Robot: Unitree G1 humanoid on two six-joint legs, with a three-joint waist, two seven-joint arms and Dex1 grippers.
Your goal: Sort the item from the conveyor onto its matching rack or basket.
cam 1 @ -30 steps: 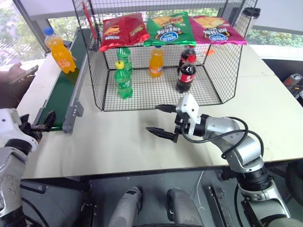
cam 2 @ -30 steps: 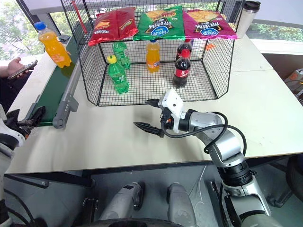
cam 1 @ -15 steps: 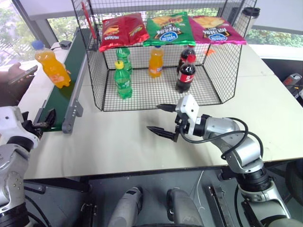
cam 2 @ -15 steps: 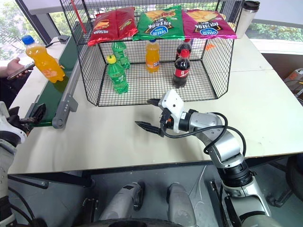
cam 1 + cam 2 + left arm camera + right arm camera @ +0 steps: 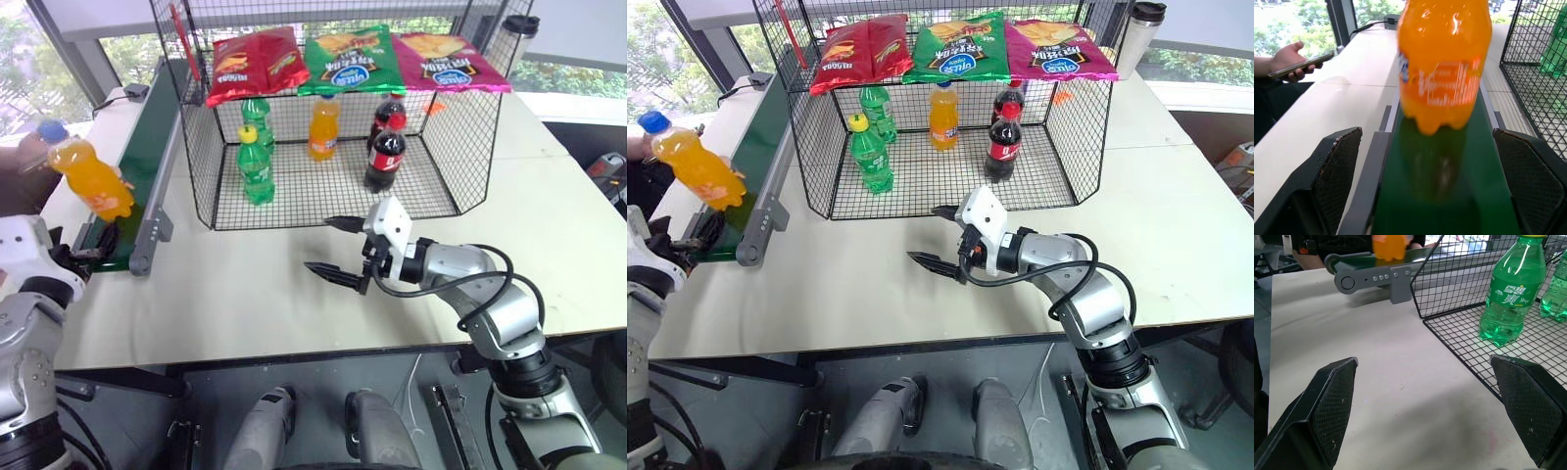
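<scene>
The orange soda bottle (image 5: 86, 178) with its blue cap stood upright on the dark-green conveyor (image 5: 137, 176), near its rounded end, just ahead of the left hand (image 5: 86, 251). That hand waited at the belt's end with its fingers (image 5: 1334, 171) spread wide and holding nothing, the bottle apart from them. The right hand (image 5: 336, 251) hovered over the desk (image 5: 549, 235) in front of the black wire cage (image 5: 196, 147), likewise wide open and empty. Inside the cage stood two green bottles (image 5: 255, 162), an orange one (image 5: 323, 127) and two cola bottles (image 5: 385, 147); three chip bags (image 5: 353, 59) lay on its top.
</scene>
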